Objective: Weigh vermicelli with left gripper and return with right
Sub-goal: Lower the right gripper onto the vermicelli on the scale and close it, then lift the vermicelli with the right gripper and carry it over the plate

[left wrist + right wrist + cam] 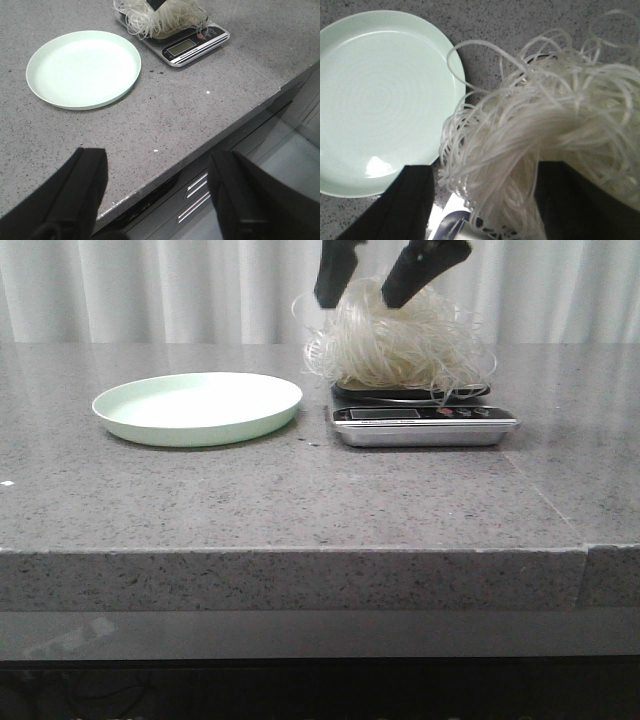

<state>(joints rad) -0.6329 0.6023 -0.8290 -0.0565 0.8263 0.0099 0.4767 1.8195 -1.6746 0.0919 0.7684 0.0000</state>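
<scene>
Grey speckled stone forms the worktop [300,510], with pale curtains behind. Front view: the vermicelli [400,340] sits heaped on the scale [425,420], which stands just beside the pale green plate [197,407]. The right gripper [365,288] hangs over the mound, jaws spread, one finger on either side of its crown.

Left wrist view: the left gripper [155,195] is parked well apart from the scale near the table's front edge, jaws wide and holding nothing.

Right wrist view: noodle strands fill the gap between the two dark fingers [395,205], and the plate lies close alongside (whether the pads already press the strands cannot be told).

Judged step: grasping for the return. Descend until the fingers bracket the mound's core, close gently, lift straight, and clear the platform before traversing, since loose loops overhang the edge and may snag.
</scene>
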